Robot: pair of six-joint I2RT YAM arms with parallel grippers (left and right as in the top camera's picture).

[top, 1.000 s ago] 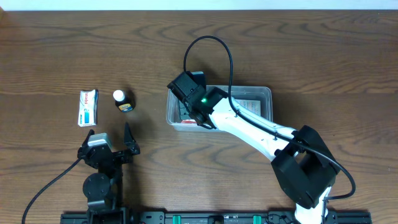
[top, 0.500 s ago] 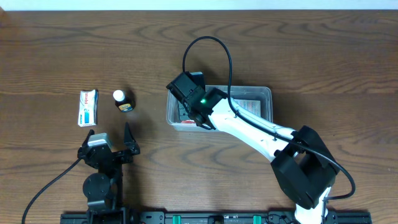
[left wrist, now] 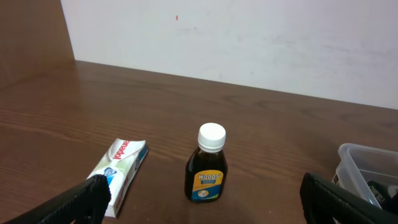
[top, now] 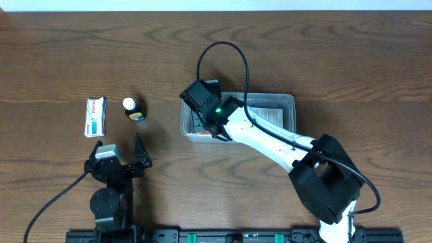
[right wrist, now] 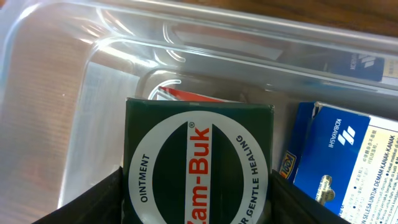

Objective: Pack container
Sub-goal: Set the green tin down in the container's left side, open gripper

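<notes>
The container (top: 287,100) is a clear plastic bin right of the table's middle. It also shows in the right wrist view (right wrist: 93,68) and at the right edge of the left wrist view (left wrist: 367,165). My right gripper (top: 204,123) is over the bin's left end. It is shut (right wrist: 196,196) on a dark green Zam-Buk ointment box (right wrist: 199,155), held inside the bin. A blue Koolfever box (right wrist: 348,155) lies in the bin beside it. My left gripper (top: 120,145) is open and empty near the front left (left wrist: 205,208).
A small dark Woods bottle (top: 133,109) with a white cap stands upright left of the bin (left wrist: 208,165). A white Panadol box (top: 95,116) lies to its left (left wrist: 121,168). A black cable loops above the right arm.
My right gripper has edged slightly left at the bin's left end, still holding the green box. The left arm has not moved.
</notes>
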